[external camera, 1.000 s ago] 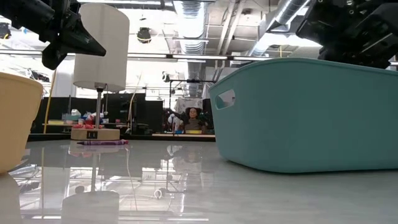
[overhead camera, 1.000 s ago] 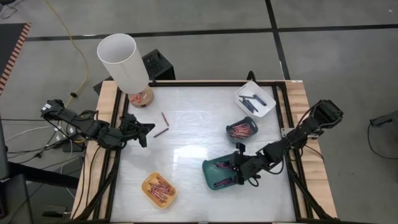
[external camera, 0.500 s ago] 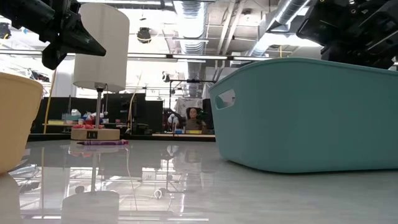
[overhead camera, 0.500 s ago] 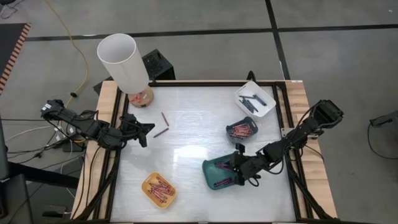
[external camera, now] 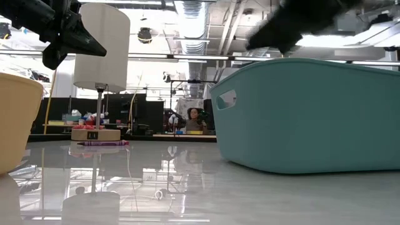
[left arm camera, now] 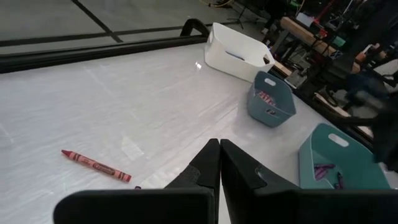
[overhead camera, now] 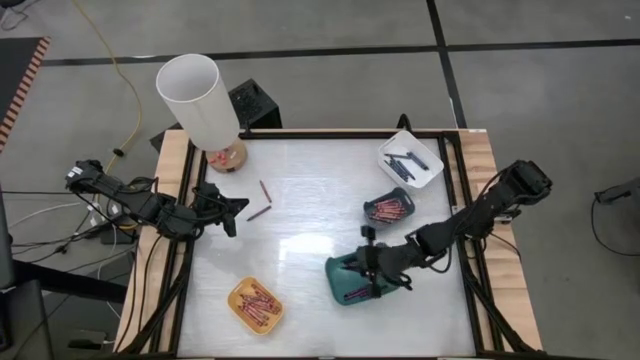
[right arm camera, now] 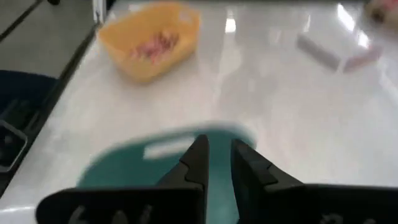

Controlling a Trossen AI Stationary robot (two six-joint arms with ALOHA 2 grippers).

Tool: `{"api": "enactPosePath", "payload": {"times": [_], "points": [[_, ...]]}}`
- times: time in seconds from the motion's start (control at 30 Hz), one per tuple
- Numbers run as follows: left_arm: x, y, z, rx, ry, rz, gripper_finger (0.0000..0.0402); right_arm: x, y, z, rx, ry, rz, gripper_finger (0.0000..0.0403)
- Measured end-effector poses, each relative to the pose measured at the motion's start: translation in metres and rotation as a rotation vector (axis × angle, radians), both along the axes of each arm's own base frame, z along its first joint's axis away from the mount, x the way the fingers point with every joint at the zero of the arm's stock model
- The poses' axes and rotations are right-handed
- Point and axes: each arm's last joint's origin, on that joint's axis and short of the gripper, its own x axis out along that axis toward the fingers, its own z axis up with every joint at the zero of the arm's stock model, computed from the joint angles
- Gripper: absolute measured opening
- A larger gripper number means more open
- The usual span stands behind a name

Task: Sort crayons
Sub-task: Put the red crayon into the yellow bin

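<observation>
Two loose crayons lie flat on the white table: a red one and a purple one. More crayons lie in the trays: red in the yellow tray, purple in the teal tray, red in the blue-grey tray, dark ones in the white tray. My left gripper hangs shut and empty at the table's left side, left of the loose crayons. My right gripper hovers above the teal tray, its fingers a little apart with nothing between them.
A lamp with a white shade stands on a wooden base at the table's far left corner. Bare table lies between the loose crayons and the trays. In the low view a person sits in the room far behind the table.
My right gripper has risen out of the teal tray and moved toward the table's left edge; it is blurred in the low view. The left arm, the trays and the loose crayons have stayed where they were.
</observation>
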Motion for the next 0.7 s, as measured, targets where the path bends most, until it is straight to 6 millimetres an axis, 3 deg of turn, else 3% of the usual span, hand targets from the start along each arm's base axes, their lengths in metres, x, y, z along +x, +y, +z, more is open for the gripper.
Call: {"api": "enactPosePath", "payload": {"times": [0.17,0.3,0.5,0.7], "points": [[0.000,0.000,0.000,0.002,0.001,0.000,0.0000,0.022,-0.018,0.036,-0.168,-0.078,-0.016,0.0064],[0.000,0.000,0.000,0.002,0.001,-0.001,0.0000,0.036,-0.047,0.052,-0.218,-0.109,-0.072,0.0065],[0.000,0.000,0.000,0.031,0.016,-0.008,0.0000,0.050,-0.087,0.052,-0.187,-0.127,-0.125,0.0103],[0.000,0.001,0.000,0.057,0.019,0.018,0.0013,0.078,-0.109,0.037,-0.168,-0.224,-0.204,0.0159]]}}
